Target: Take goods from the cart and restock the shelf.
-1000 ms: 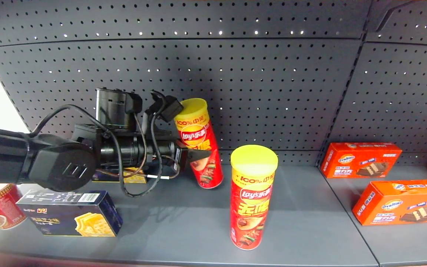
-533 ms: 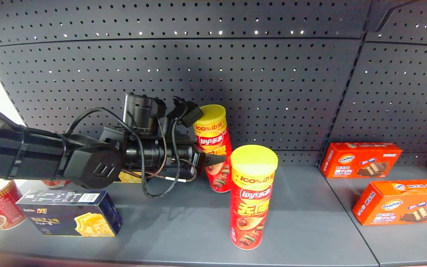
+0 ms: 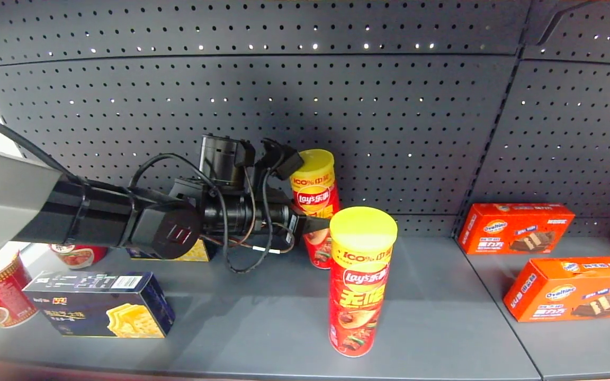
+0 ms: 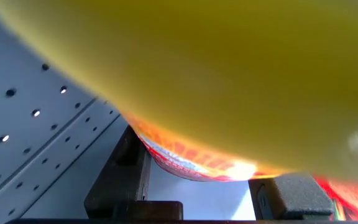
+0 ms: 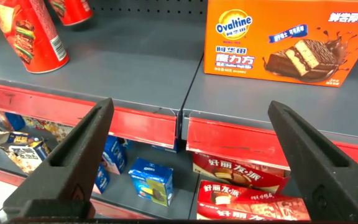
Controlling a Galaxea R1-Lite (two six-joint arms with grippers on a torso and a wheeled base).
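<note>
We saw the held chip can (image 3: 315, 182) near upright, long axis approx. vertical w/ slight lean, yellow lid up, just behind the front chip can (image 3: 362, 275). Left gripper (image 3: 316, 226) was clamped on its mid-body. Right gripper (image 5: 197, 162), fingers wide apart, sat lower-right of the front chip can.

Red chip can (image 3: 316, 198) with yellow lid (image 3: 313, 161), orange box (image 3: 575, 288), navy cracker box (image 3: 98, 304), dark grey perforated backboard (image 3: 389, 132)

The front can (image 3: 360, 280) and left end effector (image 3: 320, 223) partly hide the rear can (image 3: 314, 180).
</note>
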